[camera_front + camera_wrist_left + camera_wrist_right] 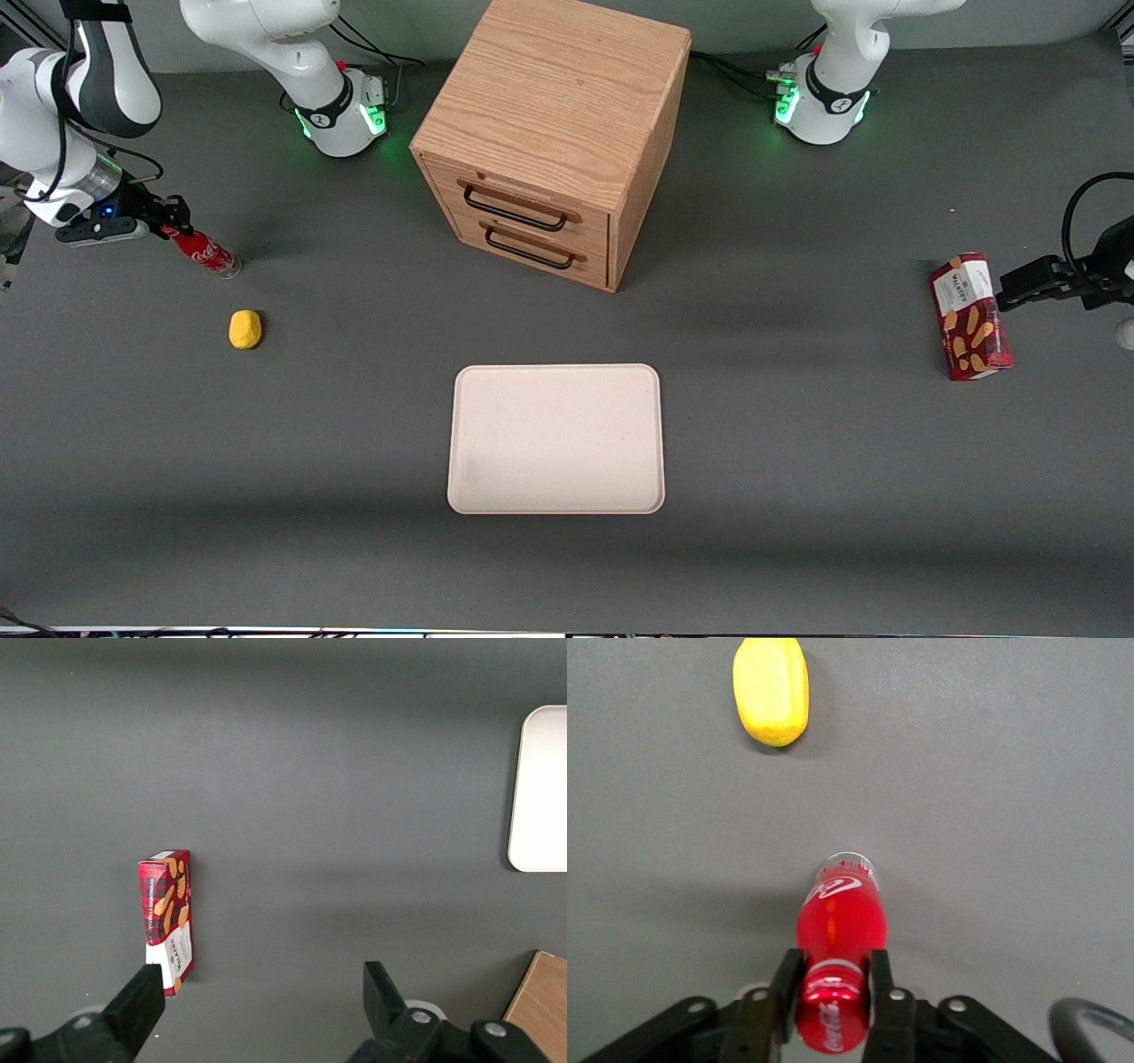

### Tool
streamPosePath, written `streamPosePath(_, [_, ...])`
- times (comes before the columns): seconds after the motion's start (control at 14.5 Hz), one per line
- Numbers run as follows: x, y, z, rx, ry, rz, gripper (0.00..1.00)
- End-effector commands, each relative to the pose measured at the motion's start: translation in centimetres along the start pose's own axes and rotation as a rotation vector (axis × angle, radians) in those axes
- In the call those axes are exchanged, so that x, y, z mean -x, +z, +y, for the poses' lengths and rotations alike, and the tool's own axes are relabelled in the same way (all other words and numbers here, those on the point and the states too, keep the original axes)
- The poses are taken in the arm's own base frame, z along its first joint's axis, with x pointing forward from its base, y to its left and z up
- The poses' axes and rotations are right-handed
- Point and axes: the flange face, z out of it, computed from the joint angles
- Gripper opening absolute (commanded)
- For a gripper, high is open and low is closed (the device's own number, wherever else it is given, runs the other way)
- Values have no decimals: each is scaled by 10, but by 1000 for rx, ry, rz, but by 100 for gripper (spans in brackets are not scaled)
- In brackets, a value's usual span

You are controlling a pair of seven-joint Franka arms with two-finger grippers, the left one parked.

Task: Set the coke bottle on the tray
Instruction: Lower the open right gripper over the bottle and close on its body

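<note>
The coke bottle [204,252] [838,921], slim and red with white script, stands upright at the working arm's end of the table, its clear base on the surface. My gripper [168,229] [831,985] is closing on its neck just below the red cap, one black finger on each side. The tray [556,439], pale cream-pink with rounded corners, lies flat near the table's middle, nearer the front camera than the wooden cabinet, and nothing is on it. Its edge shows in the left wrist view [540,788].
A yellow lemon-like object [244,329] [772,689] lies close to the bottle, nearer the front camera. A wooden two-drawer cabinet [554,133] stands above the tray in the front view. A red biscuit box [970,316] [166,918] lies toward the parked arm's end.
</note>
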Motion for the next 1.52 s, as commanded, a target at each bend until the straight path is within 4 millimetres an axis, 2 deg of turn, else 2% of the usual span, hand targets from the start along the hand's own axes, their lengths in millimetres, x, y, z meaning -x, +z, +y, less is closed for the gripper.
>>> streamPosePath(0.0, [4,-3,-1,3,-30,27,0])
streamPosePath(0.21, [0,-7,-1,10,-36,23,0])
streamPosePath(0.35, [-7,-20,4,18,-35,-2,0])
streamPosePath(0.62, [-28,-49,-4,55,-61,2,0])
streamPosePath(0.83, [-64,-101,-15,58,-66,-1,0])
streamPosePath(0.97, [-97,-140,-28,46,-67,-19,0])
streamPosePath(1.25, [-172,-231,-72,39,-99,-64,0])
streamPosePath(1.45, [-208,-282,-104,43,-105,-68,0])
